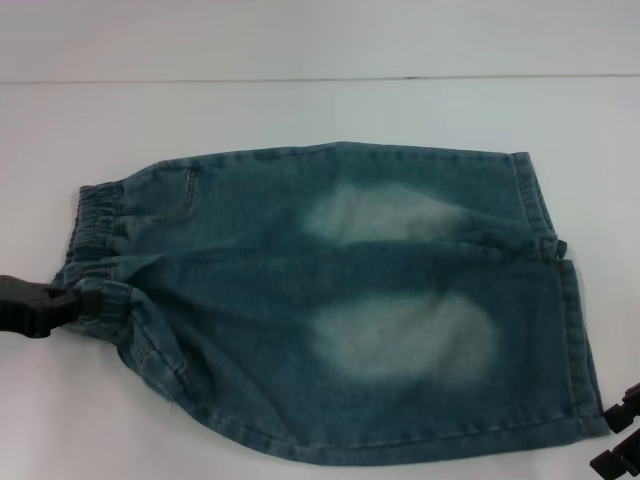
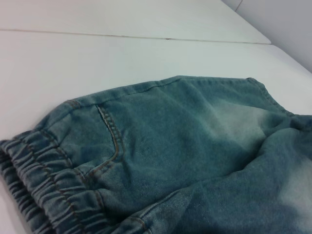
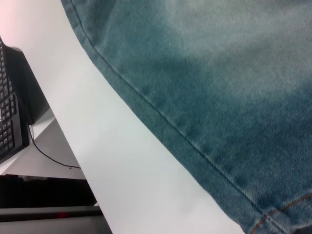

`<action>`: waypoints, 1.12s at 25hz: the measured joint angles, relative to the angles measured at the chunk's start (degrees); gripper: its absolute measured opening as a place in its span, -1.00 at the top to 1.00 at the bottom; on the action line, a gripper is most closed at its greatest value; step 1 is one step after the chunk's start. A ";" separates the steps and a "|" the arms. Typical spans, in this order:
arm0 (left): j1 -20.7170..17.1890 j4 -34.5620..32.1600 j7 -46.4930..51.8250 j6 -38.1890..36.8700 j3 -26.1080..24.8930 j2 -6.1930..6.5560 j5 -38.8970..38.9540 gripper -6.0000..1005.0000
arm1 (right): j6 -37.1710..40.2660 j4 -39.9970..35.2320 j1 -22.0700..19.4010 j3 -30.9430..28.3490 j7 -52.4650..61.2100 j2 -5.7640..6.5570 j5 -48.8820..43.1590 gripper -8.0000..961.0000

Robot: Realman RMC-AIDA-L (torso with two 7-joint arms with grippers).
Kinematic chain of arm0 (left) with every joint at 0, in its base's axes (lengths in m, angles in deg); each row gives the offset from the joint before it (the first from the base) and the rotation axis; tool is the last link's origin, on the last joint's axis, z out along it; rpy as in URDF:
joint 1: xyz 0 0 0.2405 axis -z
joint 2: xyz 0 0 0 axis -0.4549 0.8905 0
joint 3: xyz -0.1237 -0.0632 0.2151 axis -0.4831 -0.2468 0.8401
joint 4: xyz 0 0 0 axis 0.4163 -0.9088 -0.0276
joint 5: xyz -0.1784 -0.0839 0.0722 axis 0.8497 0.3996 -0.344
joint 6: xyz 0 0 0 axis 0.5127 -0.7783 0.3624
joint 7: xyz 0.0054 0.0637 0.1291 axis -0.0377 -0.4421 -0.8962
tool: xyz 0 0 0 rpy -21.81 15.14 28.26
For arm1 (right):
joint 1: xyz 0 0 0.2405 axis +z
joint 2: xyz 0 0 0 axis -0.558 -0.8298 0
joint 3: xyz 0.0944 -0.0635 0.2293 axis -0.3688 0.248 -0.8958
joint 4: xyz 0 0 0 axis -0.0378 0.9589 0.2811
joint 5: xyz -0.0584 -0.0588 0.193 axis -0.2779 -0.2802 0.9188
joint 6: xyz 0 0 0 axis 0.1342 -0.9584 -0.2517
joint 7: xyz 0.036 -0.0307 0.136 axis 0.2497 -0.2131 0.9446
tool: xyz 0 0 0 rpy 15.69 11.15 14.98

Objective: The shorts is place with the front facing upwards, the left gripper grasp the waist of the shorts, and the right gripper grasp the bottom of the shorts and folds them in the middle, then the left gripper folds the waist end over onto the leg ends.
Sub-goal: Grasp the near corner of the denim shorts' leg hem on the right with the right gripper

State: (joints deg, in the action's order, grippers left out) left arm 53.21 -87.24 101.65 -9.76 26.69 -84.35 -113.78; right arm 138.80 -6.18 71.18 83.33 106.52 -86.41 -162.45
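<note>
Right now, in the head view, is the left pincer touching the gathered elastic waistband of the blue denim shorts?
Yes, the black left pincer meets the near corner of the gathered elastic waistband of the blue denim shorts.

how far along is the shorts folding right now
Early. Done: the shorts lie spread flat on the white table, unfolded, both pale patches showing. In hand: the left hand is closed on the near corner of the waist of the shorts; the right hand sits at the near corner of the leg ends, grip unclear. Left: both folds.
</note>
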 joint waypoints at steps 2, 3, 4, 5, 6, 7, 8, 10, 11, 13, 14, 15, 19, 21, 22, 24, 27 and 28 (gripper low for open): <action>0.02 0.00 0.07 0.01 -0.03 0.01 0.01 0.92 | -0.19 0.08 0.13 -0.13 0.01 -0.03 0.08 -0.86; 0.03 0.00 0.07 0.01 -0.04 0.01 0.01 0.92 | -0.26 0.08 0.21 -0.18 0.01 -0.04 0.16 -0.86; 0.03 0.00 0.07 0.01 -0.04 0.02 0.01 0.92 | -0.39 0.09 0.29 -0.22 0.00 -0.06 0.21 -0.86; 0.04 0.00 0.07 0.01 -0.04 0.03 0.01 0.92 | -0.61 0.09 0.35 -0.24 -0.01 -0.06 0.28 -0.85; 0.04 0.00 0.07 0.01 -0.06 0.03 0.01 0.92 | -0.95 0.10 0.39 -0.25 -0.01 -0.09 0.32 -0.85; 0.04 0.00 0.07 0.01 -0.08 0.04 0.01 0.92 | -1.24 0.11 0.40 -0.27 -0.03 -0.11 0.36 -0.85; 0.05 0.00 0.07 0.01 -0.11 0.04 0.01 0.92 | -1.55 0.11 0.40 -0.32 -0.09 -0.14 0.43 -0.85; 0.05 0.00 0.07 0.01 -0.12 0.00 0.01 0.92 | -1.95 0.18 0.45 -0.57 -0.34 -0.25 0.59 -0.85; 0.05 0.00 0.07 0.01 -0.13 -0.04 0.01 0.92 | -2.13 0.23 0.48 -0.73 -0.49 -0.34 0.67 -0.85; 0.05 0.00 0.07 0.01 -0.14 -0.10 0.01 0.92 | -2.52 0.28 0.51 -0.93 -0.71 -0.54 0.75 -0.85; 0.05 0.00 0.07 0.01 -0.14 -0.12 0.01 0.92 | -2.63 0.28 0.52 -0.96 -0.89 -0.62 0.95 -0.85; 0.05 0.00 0.07 0.01 -0.13 -0.14 0.01 0.92 | -2.72 0.31 0.52 -0.98 -1.07 -0.68 1.21 -0.85; 0.10 0.00 0.07 0.00 -0.13 -0.22 0.01 0.92 | -2.44 0.71 0.53 -1.00 -2.20 -0.76 2.90 -0.84; 0.12 0.00 0.07 0.00 -0.13 -0.23 0.01 0.92 | -2.15 0.82 0.53 -0.79 -2.63 -0.75 2.99 -0.76; 0.13 0.00 0.07 0.00 -0.16 -0.23 0.01 0.92 | -2.00 0.87 0.56 -0.65 -2.70 -0.75 2.88 -0.72; 0.16 0.00 0.07 -0.04 -0.20 -0.23 0.01 0.92 | -1.77 0.94 0.66 -0.48 -2.78 -0.75 2.58 -0.64; 0.26 0.00 0.07 -0.06 -0.22 -0.36 0.01 0.91 | -1.96 0.94 0.68 -0.45 -2.83 -0.75 2.57 -0.51; 0.33 0.00 0.07 -0.05 -0.22 -0.41 0.01 0.91 | -2.03 0.94 0.68 -0.45 -2.84 -0.75 2.57 -0.47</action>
State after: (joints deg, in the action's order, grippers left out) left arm 53.54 -87.24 101.72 -9.81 26.47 -84.76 -113.77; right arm 136.77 -5.24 71.86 82.88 103.67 -87.15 -159.88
